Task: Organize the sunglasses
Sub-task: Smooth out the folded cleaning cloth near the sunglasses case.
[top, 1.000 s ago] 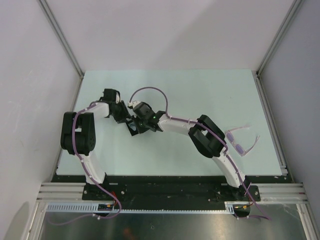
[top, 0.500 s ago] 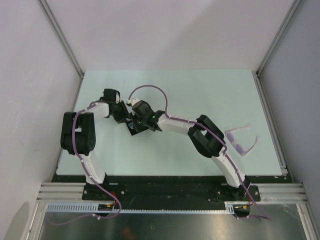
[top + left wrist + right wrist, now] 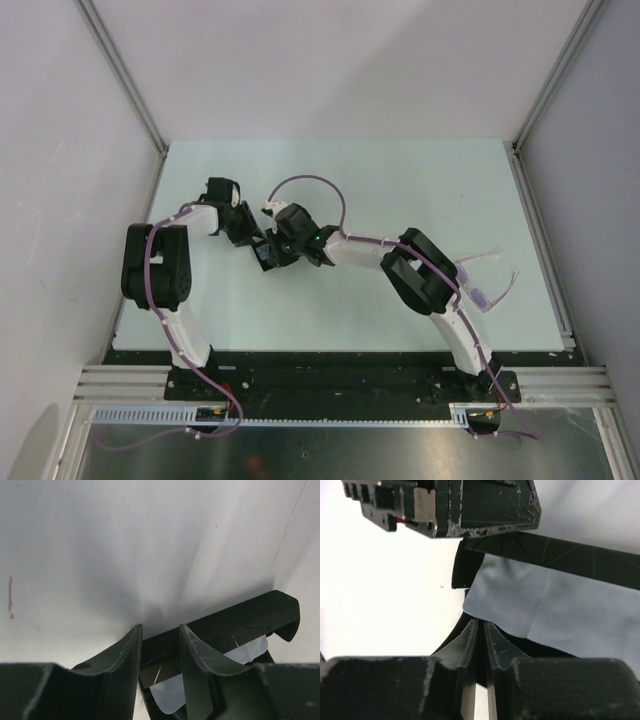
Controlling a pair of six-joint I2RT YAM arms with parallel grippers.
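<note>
1. Pale green table top (image 3: 400,180), white enclosure walls (image 3: 330,70) on three sides. Both of your arms reach to one spot left of centre.
2. Left arm (image 3: 150,265): the elbow is folded back near the table's left edge. The forearm runs away from the base, and the wrist is turned in to the right and down toward the table.
3. Right arm (image 3: 425,280): it is stretched low on a diagonal leftward across the table. A purple cable (image 3: 320,185) loops above its wrist.
4. Left gripper (image 3: 161,632): you have the fingers part-way closed, one on each side of the near end of the black case (image 3: 240,620). The case wall does not fill the gap, so I do not log this as a firm grip on the case. The case lies open.
5. Right gripper (image 3: 480,625): the fingers are all but together, with only a thin slit between them. The tips sit at the edge of the light blue cloth (image 3: 545,610), which lies in the open case. I cannot tell whether any cloth is pinched.
6. Sunglasses (image 3: 484,296): they lie on the table toward the right edge, just beside your right arm's elbow. They are well apart from the case, and neither gripper touches them.
7. Hard to make out:
   - From overhead, the two gripper heads cover nearly all of the case, and only a bit of the cloth shows.
   - The right elbow hides the left part of the sunglasses, so you see only parts of both lenses and the two thin temple arms.
   - The right wrist view cuts off the far ends of the case and cloth.
</note>
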